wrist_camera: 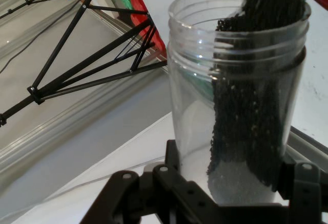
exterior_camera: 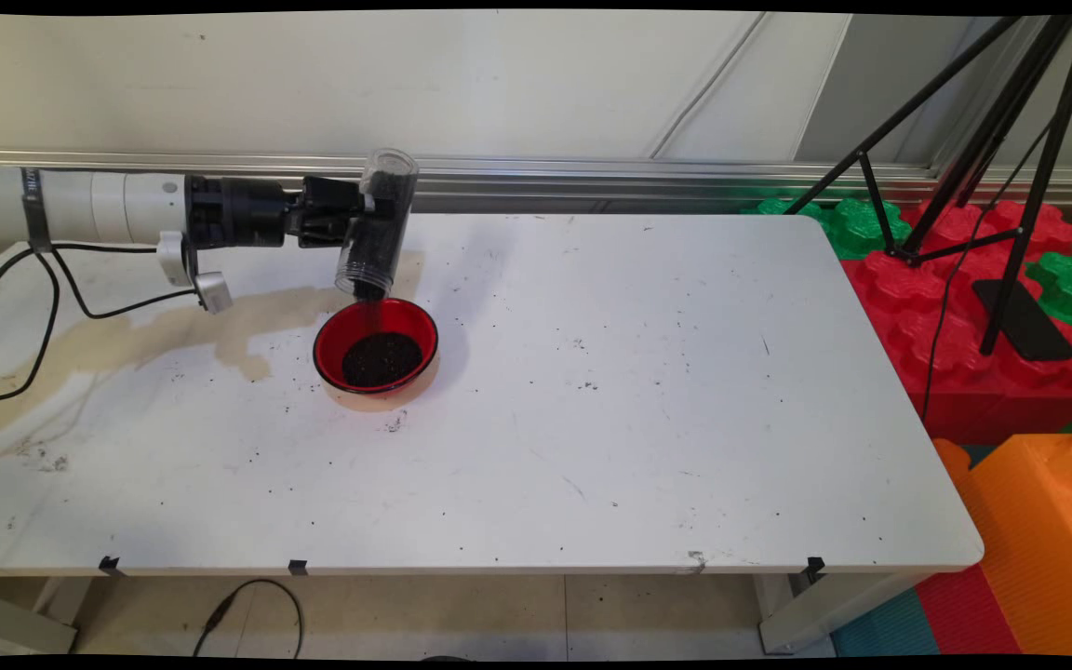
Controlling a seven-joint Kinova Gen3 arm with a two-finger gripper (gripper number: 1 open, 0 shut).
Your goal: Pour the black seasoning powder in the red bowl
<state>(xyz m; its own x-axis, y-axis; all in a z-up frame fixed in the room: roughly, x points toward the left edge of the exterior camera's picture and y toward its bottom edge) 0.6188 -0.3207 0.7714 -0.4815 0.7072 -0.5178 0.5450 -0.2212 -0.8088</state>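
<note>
One clear plastic jar (exterior_camera: 378, 228), tipped mouth-down, streams dark granules (wrist_camera: 256, 101) into the round red bowl (exterior_camera: 375, 344) on the white surface (exterior_camera: 638, 391).
Black end effector (exterior_camera: 364, 216) pinches the jar mid-body, just above the bowl; smooth, rigid walls look slippery and light, the load shifting as it empties, so a mid-wall hold seems safest.

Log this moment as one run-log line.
gripper: shut on clear jar | jar: tipped, mouth down | black grains: streaming into red bowl

No readable text, label or number anywhere
</note>
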